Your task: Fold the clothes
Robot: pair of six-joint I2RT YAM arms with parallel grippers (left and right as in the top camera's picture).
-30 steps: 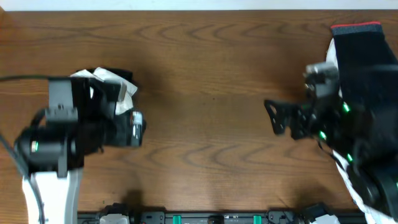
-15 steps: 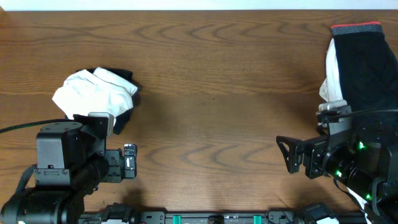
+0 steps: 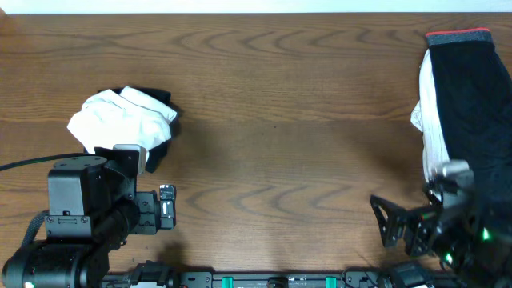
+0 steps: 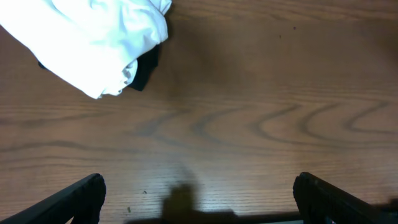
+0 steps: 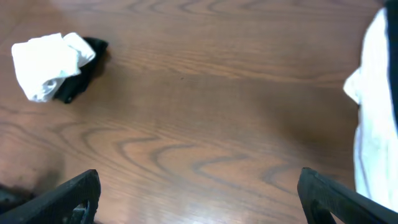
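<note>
The clothes lie in two places. A crumpled white garment (image 3: 120,118) wrapped round a black one (image 3: 160,144) sits at the left; the left wrist view shows that white bundle (image 4: 93,43) at top left, and in the right wrist view the bundle (image 5: 46,65) lies far off. A black garment (image 3: 472,104) with a red-and-grey band lies over a white one (image 3: 432,128) at the right edge. My left gripper (image 3: 166,208) is open and empty, in front of the bundle and apart from it. My right gripper (image 3: 386,226) is open and empty, left of the pile's front end.
The brown wooden table (image 3: 280,120) spreads between the two heaps. Its front edge with the arm mounts (image 3: 264,280) runs along the bottom. The white garment's edge (image 5: 376,124) hangs at the right in the right wrist view.
Both arms have drawn back toward the table's front edge. The left arm uncovered the white bundle and then stayed still; the right arm kept retreating from the pile at the right.
</note>
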